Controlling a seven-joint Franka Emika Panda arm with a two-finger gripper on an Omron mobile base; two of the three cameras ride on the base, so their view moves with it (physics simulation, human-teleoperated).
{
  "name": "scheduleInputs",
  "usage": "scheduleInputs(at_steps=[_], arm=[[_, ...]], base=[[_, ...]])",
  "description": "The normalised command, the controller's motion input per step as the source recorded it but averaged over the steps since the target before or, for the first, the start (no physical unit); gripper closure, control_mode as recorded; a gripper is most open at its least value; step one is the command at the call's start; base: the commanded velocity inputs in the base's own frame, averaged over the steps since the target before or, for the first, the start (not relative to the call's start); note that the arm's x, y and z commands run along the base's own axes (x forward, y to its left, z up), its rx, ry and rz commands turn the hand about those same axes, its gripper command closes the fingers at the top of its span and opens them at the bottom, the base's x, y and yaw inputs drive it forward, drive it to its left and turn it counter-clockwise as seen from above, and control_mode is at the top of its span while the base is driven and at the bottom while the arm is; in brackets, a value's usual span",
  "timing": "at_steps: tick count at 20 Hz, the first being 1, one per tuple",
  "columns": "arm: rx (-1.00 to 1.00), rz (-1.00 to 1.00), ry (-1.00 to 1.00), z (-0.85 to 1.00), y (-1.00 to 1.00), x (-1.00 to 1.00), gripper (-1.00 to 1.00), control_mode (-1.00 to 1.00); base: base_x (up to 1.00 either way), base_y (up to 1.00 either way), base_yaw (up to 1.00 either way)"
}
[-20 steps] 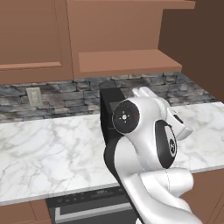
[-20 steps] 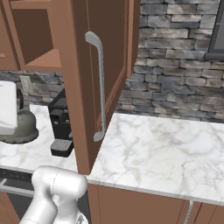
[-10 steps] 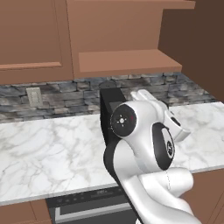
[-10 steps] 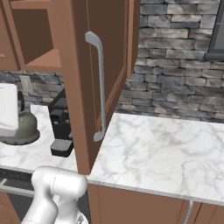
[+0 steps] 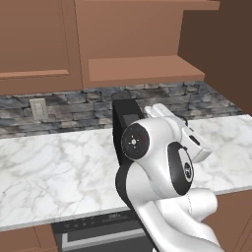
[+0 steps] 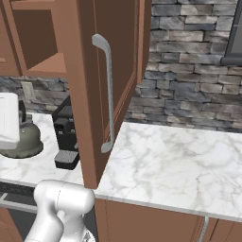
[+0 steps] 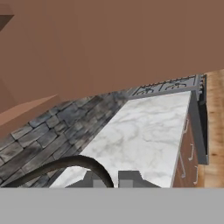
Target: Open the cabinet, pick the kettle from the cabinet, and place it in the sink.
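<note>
With the cabinet (image 6: 101, 71) door swung open, you've got the kettle (image 6: 21, 139) out, pincer (image 7: 111, 179) clamped on its loop handle just above the counter (image 6: 165, 160); sink placement remains.

No legible text or markings.

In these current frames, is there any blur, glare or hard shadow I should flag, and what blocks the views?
Left base view: sharp, flat rendered light, no glare; the arm hides the coffee machine. Right base view: crisp; the open cabinet door splits the picture. Hand view: the kettle handle loop looms close and dark, edges soft.
</note>
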Motion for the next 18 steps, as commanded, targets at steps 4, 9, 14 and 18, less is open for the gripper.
scheduleInputs(at_steps=[4,9,14,18], arm=[[0.00,0.00,0.00,0.00,0.00,0.00,1.00,-1.00],[0.00,0.00,0.00,0.00,0.00,0.00,1.00,-1.00],[0.00,0.00,0.00,0.00,0.00,0.00,1.00,-1.00],[0.00,0.00,0.00,0.00,0.00,0.00,1.00,-1.00]], base=[[0.00,0.00,0.00],[0.00,0.00,0.00],[0.00,0.00,0.00],[0.00,0.00,0.00]])
